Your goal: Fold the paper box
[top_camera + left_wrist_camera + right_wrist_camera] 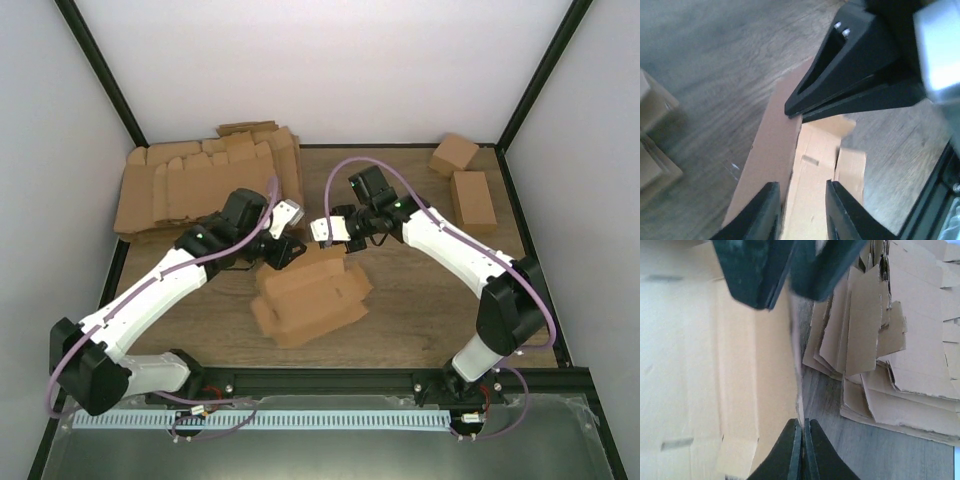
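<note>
The paper box [310,298] is a mostly unfolded sheet mid-table, held up off the table by its far edge. My right gripper [802,423] is shut on that edge, and in the top view it [338,240] reaches in from the right. In the left wrist view, its dark fingers [840,95] pinch the edge's far end. My left gripper [802,189] is slightly open and straddles the same edge [772,145]. The box's inner floor [815,170] shows between its fingers. From above, the left gripper [282,250] sits at the box's far left corner.
A big pile of flat cardboard blanks [200,185] fills the back left, close behind the left arm, and also shows in the right wrist view [890,340]. Two finished small boxes [455,153] [473,198] sit at the back right.
</note>
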Controlling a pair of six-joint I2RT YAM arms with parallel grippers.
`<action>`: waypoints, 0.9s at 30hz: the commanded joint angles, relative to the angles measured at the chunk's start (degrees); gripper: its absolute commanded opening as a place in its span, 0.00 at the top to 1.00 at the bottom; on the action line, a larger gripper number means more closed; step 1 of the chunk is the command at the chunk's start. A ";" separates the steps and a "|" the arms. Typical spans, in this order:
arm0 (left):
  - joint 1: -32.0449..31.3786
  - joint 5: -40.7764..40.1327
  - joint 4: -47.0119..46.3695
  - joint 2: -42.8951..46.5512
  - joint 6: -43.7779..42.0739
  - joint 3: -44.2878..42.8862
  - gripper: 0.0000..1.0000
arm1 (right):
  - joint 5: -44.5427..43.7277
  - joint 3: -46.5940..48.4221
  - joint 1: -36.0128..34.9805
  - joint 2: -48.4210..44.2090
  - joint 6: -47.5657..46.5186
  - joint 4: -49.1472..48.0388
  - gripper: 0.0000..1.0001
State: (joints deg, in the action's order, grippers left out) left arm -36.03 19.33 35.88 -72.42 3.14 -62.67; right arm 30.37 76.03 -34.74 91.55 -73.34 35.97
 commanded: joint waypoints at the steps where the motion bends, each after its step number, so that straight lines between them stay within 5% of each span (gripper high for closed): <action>1: -0.27 -0.34 -2.40 3.78 0.88 -1.13 0.56 | -0.73 1.61 -0.24 -2.15 0.28 -0.45 0.99; 6: -0.27 -5.29 -3.34 10.43 4.73 -1.57 0.14 | -3.64 -2.46 0.00 -6.60 7.02 -8.17 0.99; 8: -0.27 -9.10 -2.53 12.77 7.22 -1.93 0.08 | -4.22 -2.59 0.44 -7.91 12.92 -9.31 0.99; 12: -0.18 -18.30 2.31 15.64 12.97 -3.59 0.04 | -6.63 -3.23 0.73 -10.02 25.98 -10.30 0.99; 13: -0.11 -21.15 4.19 17.29 16.71 -3.94 0.03 | -8.94 -4.99 0.81 -12.17 35.18 -12.38 0.99; 20: -0.09 -23.91 5.91 23.41 21.39 -4.53 0.00 | -15.17 -17.12 0.90 -24.40 60.94 -22.56 0.99; 27: -0.02 -25.64 6.99 24.92 25.57 -1.85 0.00 | -19.17 -23.12 0.86 -33.59 84.75 -19.40 0.99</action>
State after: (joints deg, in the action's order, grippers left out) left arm -36.05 -4.40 41.65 -47.62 24.56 -65.73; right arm 14.33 53.95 -33.93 61.67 -7.40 17.08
